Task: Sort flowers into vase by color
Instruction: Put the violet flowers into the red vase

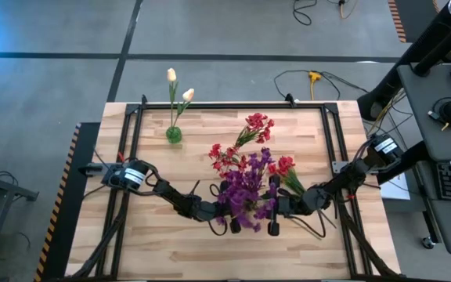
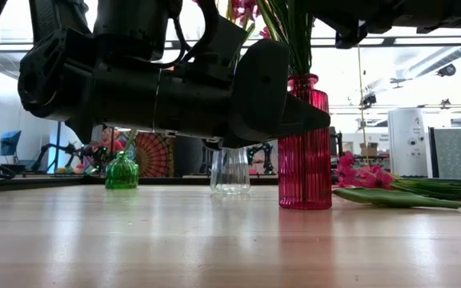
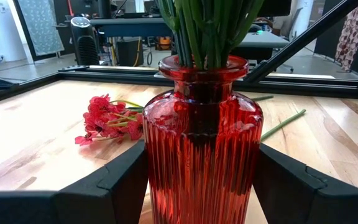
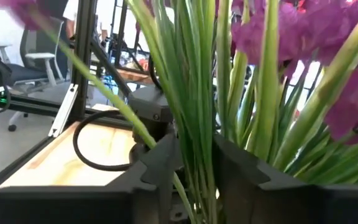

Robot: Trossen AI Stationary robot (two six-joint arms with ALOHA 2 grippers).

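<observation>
On the desk (image 1: pixel 171 243) the red vase (image 3: pixel 201 155) is clamped upright by the left pincer (image 3: pixel 197 180). Purple stems (image 4: pixel 197 93) stand vertical in it, between the slightly parted fingers of the right pincer (image 4: pixel 194 168), which is nearer them.

Red vase (image 3: pixel 201 155) cut off at the base between the left gripper's fingers (image 3: pixel 114 186); stems cropped above the neck. Purple blossoms (image 4: pixel 328 37) blurred and cropped beyond the right gripper's fingers (image 4: pixel 160 165), stem bottoms hidden behind them. Left gripper's fingertips buried under purple blooms from above.
</observation>
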